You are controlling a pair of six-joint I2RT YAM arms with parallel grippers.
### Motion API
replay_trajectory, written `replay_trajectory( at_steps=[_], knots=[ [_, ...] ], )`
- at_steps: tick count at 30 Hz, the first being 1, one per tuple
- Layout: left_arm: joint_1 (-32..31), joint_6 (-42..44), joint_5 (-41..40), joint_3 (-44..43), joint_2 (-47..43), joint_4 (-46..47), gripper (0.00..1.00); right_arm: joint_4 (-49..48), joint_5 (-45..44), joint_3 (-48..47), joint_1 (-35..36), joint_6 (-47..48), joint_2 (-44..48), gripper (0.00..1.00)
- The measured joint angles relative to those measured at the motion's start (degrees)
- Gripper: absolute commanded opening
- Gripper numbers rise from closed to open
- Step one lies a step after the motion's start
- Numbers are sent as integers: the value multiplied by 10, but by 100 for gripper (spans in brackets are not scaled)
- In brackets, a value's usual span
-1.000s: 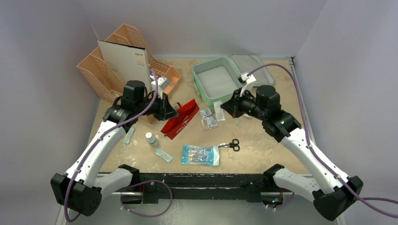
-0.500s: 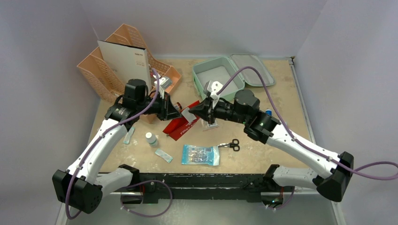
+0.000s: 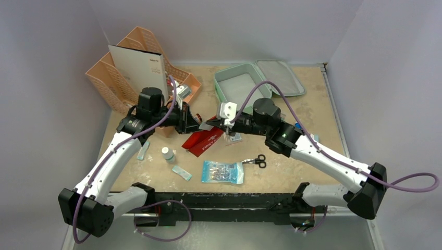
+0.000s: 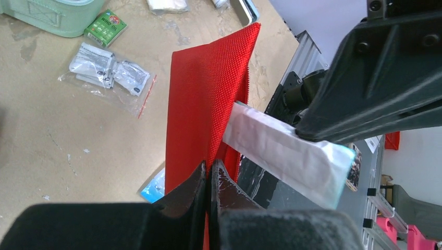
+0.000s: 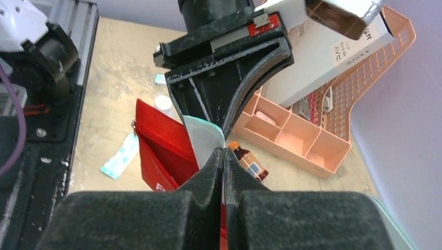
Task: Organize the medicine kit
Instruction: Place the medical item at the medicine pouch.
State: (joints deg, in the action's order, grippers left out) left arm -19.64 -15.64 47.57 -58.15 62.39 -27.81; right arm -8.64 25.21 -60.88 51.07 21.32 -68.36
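Though scuffed, tan tabletop [image 3: 319, 107] between pale walls [image 3: 234, 26]

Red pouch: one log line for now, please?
left gripper: shut on red pouch | right gripper: shut on white packet, at pouch opening | medicine kit: open

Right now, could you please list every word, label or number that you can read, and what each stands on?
"WIND OIL": on the small green cardboard box.
"RAY", the rest blurred: on the white carton in the peach plastic mesh organizer.
"FIRST AID", partly hidden: on the red fabric pouch.
Too small to read: print on the paper sachets in the clear plastic bag.
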Motion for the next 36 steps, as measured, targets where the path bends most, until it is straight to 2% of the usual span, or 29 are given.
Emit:
replay_trajectory(
  at_steps=[9, 16, 23, 36],
  knots=[
    [0, -2, 5, 4, 0, 4, 0, 132, 2, -44, 1, 127, -29, 0],
    [0, -3, 6, 5, 0, 4, 0, 200, -4, -68, 21, 183, -67, 0],
    [0, -2, 1, 5, 0, 3, 0, 245, -46, -85, 57, 217, -97, 0],
    [0, -3, -3, 5, 8, 3, 0, 283, -140, -124, 71, 270, -116, 0]
  ],
)
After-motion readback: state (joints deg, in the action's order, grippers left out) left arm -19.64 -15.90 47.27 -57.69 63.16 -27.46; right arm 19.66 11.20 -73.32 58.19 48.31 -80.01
